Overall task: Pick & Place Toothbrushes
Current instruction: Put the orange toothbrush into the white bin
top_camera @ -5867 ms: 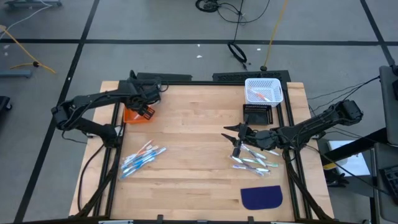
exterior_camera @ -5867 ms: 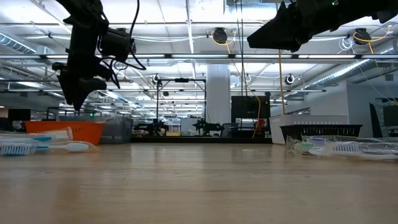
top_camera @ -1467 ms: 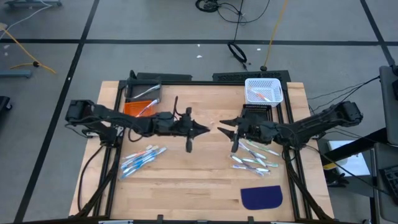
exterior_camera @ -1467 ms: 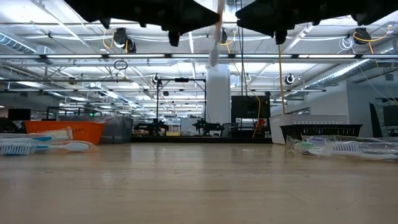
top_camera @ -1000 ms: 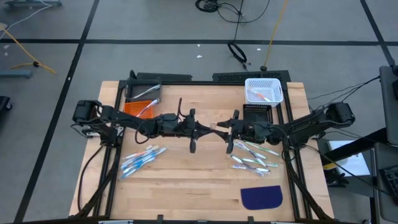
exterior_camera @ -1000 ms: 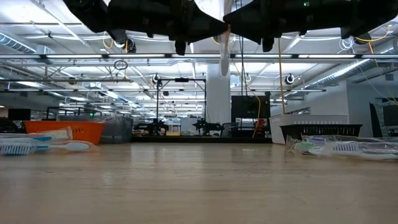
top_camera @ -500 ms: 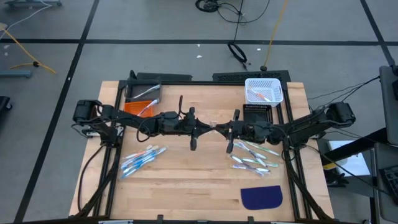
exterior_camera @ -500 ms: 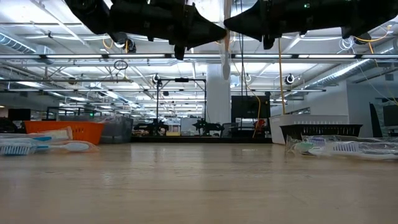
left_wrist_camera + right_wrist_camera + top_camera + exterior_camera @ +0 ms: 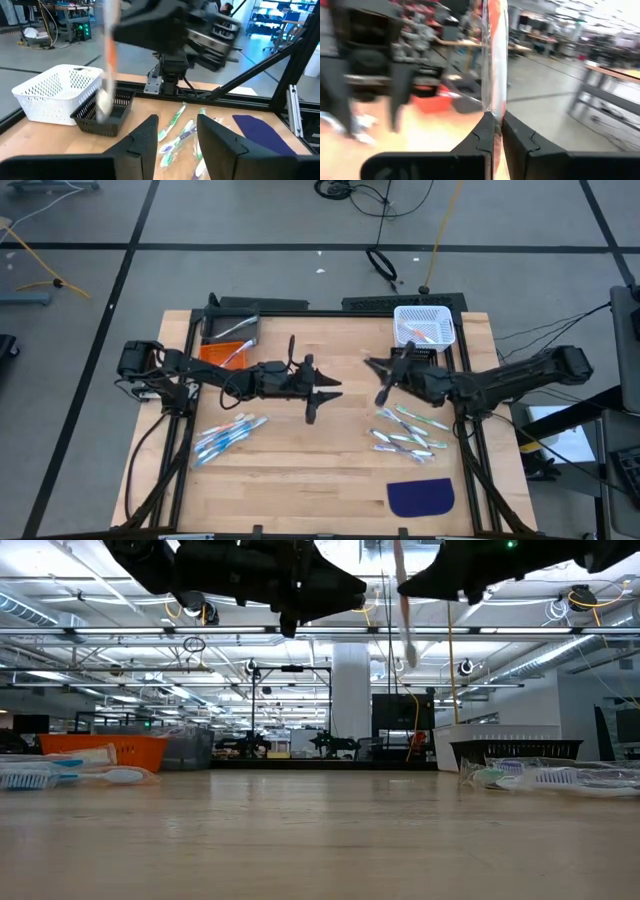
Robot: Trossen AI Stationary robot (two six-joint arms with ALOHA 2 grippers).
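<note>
In the low view both arms were cut off by the upper edge, so only their dark undersides showed above the desk (image 9: 320, 830). The right gripper (image 9: 494, 125) was clenched on a toothbrush (image 9: 494, 55), a thin pale stick with an orange-pink accent; from the right wrist it stood upright between the fingers, its top cut off by the picture's edge and the room behind it blurred. From above that toothbrush was hard to make out against the dark arm, which hung over the desk right of centre, near the white basket (image 9: 425, 326) and the black tray (image 9: 414, 362) at the far right. The left gripper (image 9: 175, 132) hovered over the middle of the desk, released, its fingers apart with nothing between them. Other toothbrushes lay in two loose heaps: blue-and-white ones (image 9: 228, 435) on the near left, green-and-white ones (image 9: 408, 432) on the near right. A few more rested in the white basket and in the orange bin (image 9: 215, 354) at the far left, though their details were too small to tell. A dark blue mat (image 9: 420, 497) lay near the front right edge.
</note>
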